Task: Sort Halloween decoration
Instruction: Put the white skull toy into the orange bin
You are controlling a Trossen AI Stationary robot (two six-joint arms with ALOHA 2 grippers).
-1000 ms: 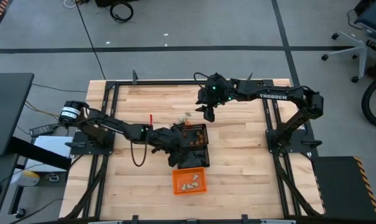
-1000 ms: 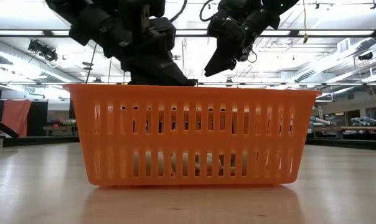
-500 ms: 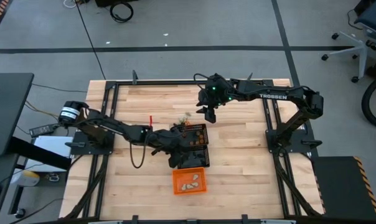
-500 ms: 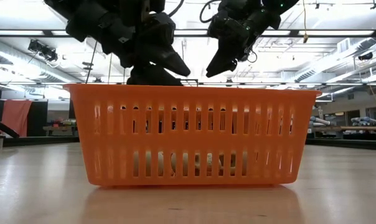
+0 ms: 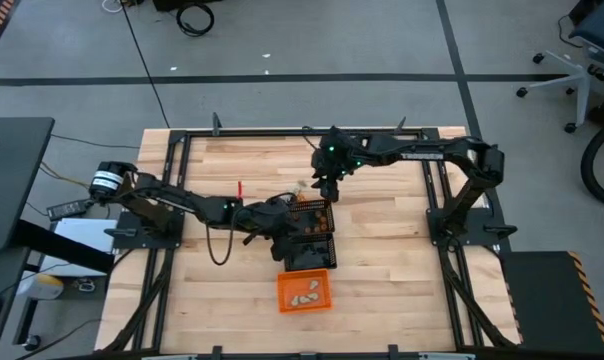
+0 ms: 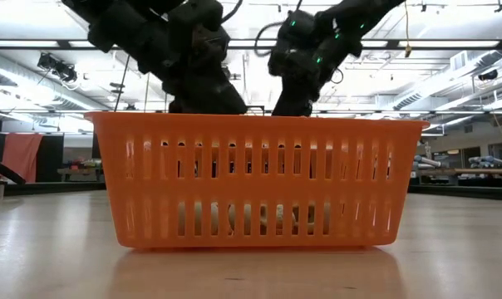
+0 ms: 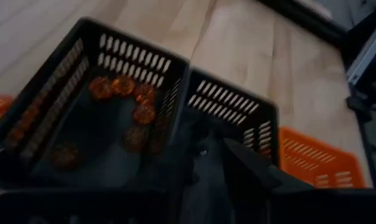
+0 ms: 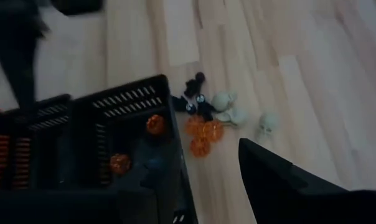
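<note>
A small pile of loose trinkets [image 5: 300, 187] lies on the wood by the far black mesh basket [image 5: 315, 213]; in the right wrist view it shows orange [image 8: 203, 134], cream-white [image 8: 235, 113] and black [image 8: 193, 99] pieces. Orange trinkets [image 7: 129, 102] lie inside that basket [image 7: 63, 99]. A second black basket [image 5: 310, 250] and the orange basket [image 5: 304, 290], which holds cream pieces, follow toward the near edge. My right gripper [image 5: 328, 188] hangs open just above and right of the pile. My left gripper [image 5: 282, 222] hovers open at the black baskets' left side.
The three baskets stand in a row at the table's middle; the orange basket [image 6: 255, 178] fills the low view. A thin red object [image 5: 240, 190] sticks up from my left arm, left of the pile. Bare wood stretches to the left and right of the baskets. Black frame rails edge the table.
My right gripper has come down a little near the loose trinket pile. My left gripper has shifted a little toward the far edge beside the black baskets. The baskets and trinkets have stayed put.
</note>
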